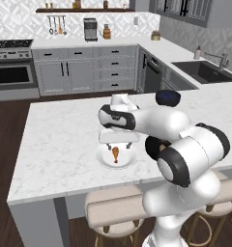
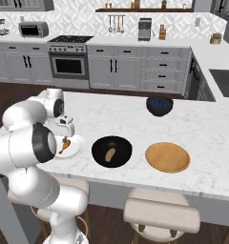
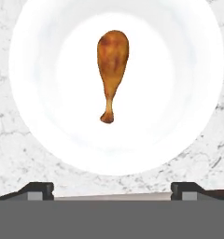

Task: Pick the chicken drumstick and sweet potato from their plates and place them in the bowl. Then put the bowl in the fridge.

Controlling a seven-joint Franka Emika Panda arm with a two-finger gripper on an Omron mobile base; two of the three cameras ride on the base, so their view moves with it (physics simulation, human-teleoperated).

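Gripper, jaws spread wide and empty, poised above the chicken drumstick lying on the white plate — a light, rigid, probably slick piece, likely best pinched across its fat meaty end, not the thin bone.

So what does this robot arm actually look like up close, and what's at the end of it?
The arm is built of glossy white, rounded segments, fat like sausages, linked by dark black bands at the joints. No cables or markings are visible. At its end sits a small white hand, the gripper, with two short dark finger tips that look square and blocky from the hand view.
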